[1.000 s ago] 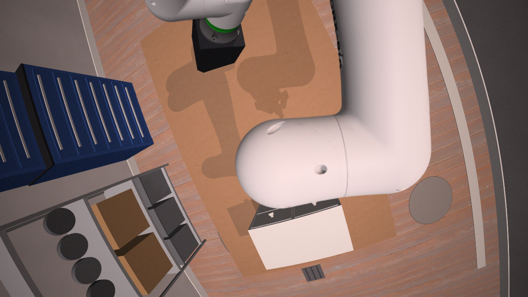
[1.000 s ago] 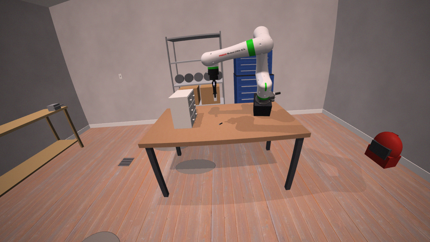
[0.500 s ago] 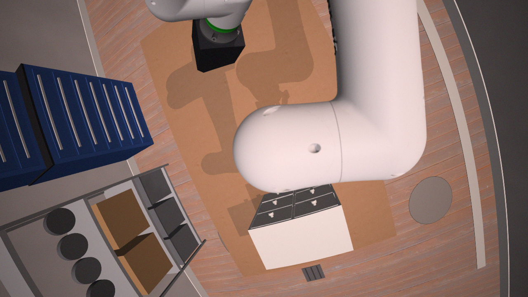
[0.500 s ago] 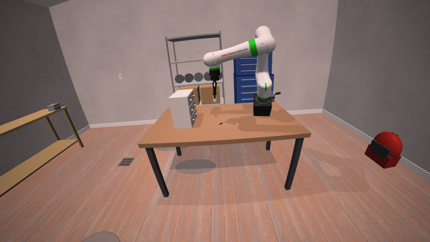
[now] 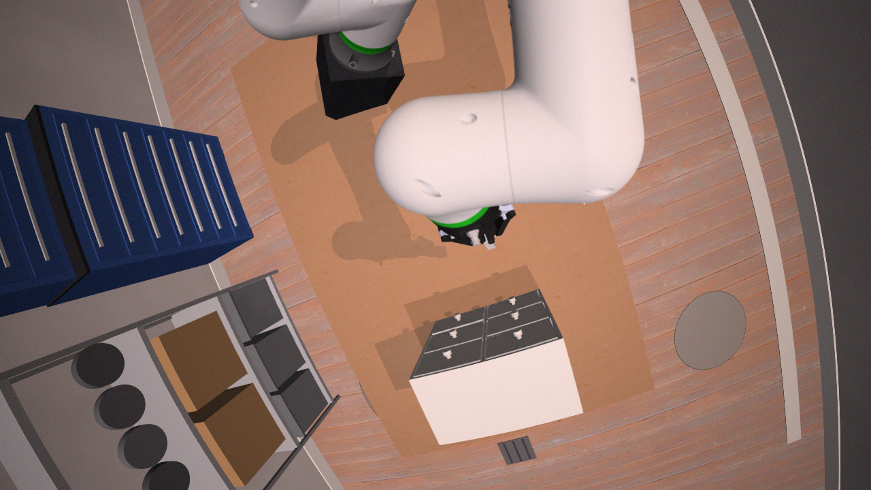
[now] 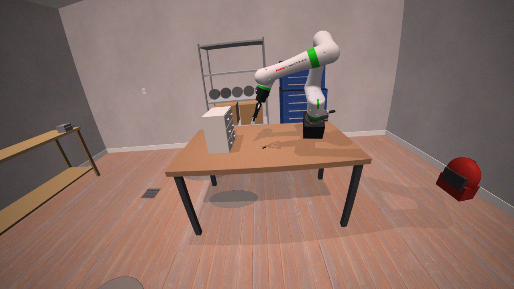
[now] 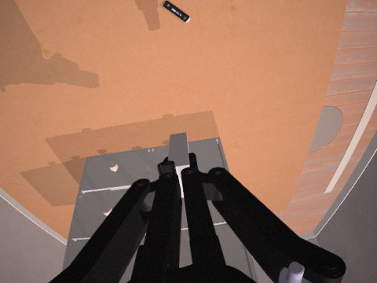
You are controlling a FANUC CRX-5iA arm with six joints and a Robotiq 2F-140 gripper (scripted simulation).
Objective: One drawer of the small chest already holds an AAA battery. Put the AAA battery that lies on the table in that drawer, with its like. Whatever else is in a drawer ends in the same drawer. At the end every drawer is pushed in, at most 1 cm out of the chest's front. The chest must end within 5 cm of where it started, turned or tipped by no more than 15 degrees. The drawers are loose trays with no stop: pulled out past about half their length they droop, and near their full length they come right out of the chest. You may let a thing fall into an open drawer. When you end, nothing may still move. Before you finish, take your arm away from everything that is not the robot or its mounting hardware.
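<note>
"Tool (image 5: 488, 245) (image 6: 253, 121) (image 7: 180, 145) first: how does it stand?"

"Narrow, its fingers closed together with nothing between them. It hangs tilted above the bench (image 5: 609, 341) (image 6: 273, 161) (image 7: 255, 79), in front of the chest (image 5: 499, 390) (image 6: 217, 133) (image 7: 96, 174) and apart from it."

"And the loose battery (image 6: 264, 147) (image 7: 176, 12)?"

"Lying on the bench, between the chest and the black base (image 5: 341, 106) (image 6: 313, 131). From above I can't find it; the arm (image 5: 450, 152) (image 6: 294, 64) covers a good part of the bench, and runs off the top edge of that view too."

"Does the wrist view help?"

"Yes, the battery shows whole there, near the upper edge: dark, with one pale end. The lettering on its side is too small to read."

"What about the drawers?"

"From above I count six dark fronts in two columns, each with a pale knob. They look pushed in, though the exterior view catches them steeply from the side, so small gaps are hard to judge. In the wrist view the fingers hide part of the fronts, and the frame's bottom edge cuts off the rest of the chest."

"Which drawer has the matching battery?"

"Can't tell. The insides are hidden."
</note>
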